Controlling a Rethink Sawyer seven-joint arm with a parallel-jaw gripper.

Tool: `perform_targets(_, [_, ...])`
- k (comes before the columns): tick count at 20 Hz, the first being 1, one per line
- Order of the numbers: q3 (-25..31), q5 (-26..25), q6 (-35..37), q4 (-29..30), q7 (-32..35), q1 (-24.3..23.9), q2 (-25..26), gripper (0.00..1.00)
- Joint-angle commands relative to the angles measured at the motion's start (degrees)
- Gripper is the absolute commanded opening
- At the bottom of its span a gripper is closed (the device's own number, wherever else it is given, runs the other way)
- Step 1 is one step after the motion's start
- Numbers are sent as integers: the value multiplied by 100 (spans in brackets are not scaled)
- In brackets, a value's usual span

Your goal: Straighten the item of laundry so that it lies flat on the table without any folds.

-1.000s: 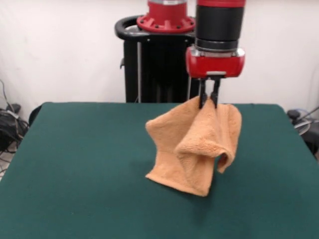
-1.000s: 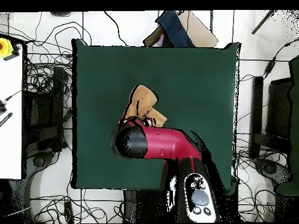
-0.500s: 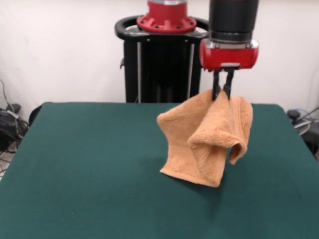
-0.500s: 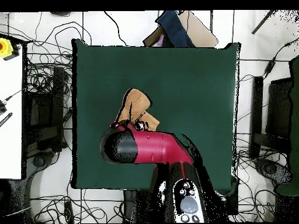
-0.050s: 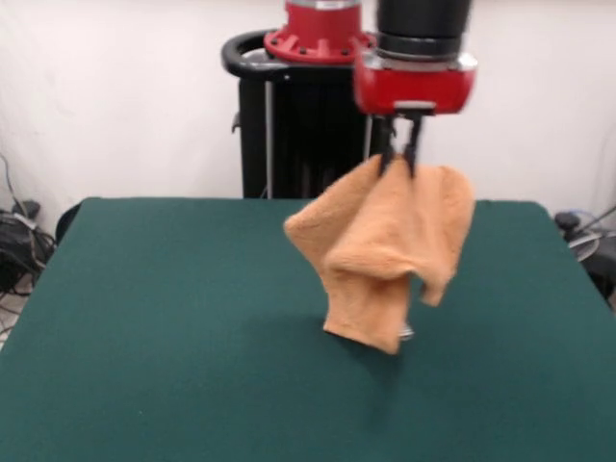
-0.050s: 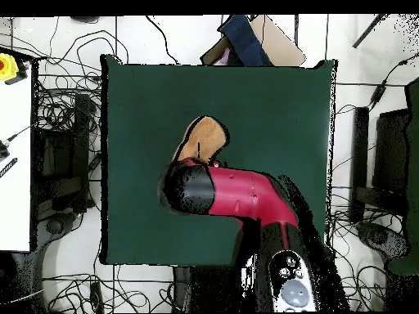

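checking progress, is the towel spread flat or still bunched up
Bunched: the towel hangs in folds, pinched at its top by the gripper, its lower edge seemingly off the table.

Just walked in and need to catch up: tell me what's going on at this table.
The red and black robot arm's tool is shut on the top of an orange-tan terry towel, holding it up above the dark green table. The towel hangs bunched and folded, not spread flat, so the straightening isn't done.

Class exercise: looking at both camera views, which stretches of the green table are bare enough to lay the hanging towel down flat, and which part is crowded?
The table is bare on every side. Only its middle is crowded: there the pincer holds the towel bunched and hanging.
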Motion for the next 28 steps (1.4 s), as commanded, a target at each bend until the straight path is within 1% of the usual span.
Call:
perform_targets(1, [238, -474, 644, -810, -626, -566, 90, 0])
perform_targets(4, [313, -804, 405, -982, -767, -782, 158, 0])
perform_targets(8, [613, -1127, 274, -1243, -1132, -1228, 409, 0])
perform_targets(10, [737, -1216, 369, -1280, -1282, -1403, 371, 0])
perform_targets(12, [786, -1280, 464, -1195, -1310, -1473, 216, 0])
perform_targets(15, [787, -1360, 126, -610, -719, -1331, 353, 0])
perform_targets(16, [758, -1409, -160, -350, -394, -1236, 474, 0])
perform_targets(18, [620, -1525, -697, -29, 195, -999, 729, 0])
perform_targets(20, [427, -1620, -1093, 140, 664, -744, 953, 0])
perform_targets(22, [277, -1662, -1529, 293, 989, -544, 1187, 0])
perform_targets(25, [120, -1653, -2184, 474, 1257, -309, 1583, 0])
perform_targets(28, [-325, -1507, -2665, 453, 1644, 172, 2003, 0])
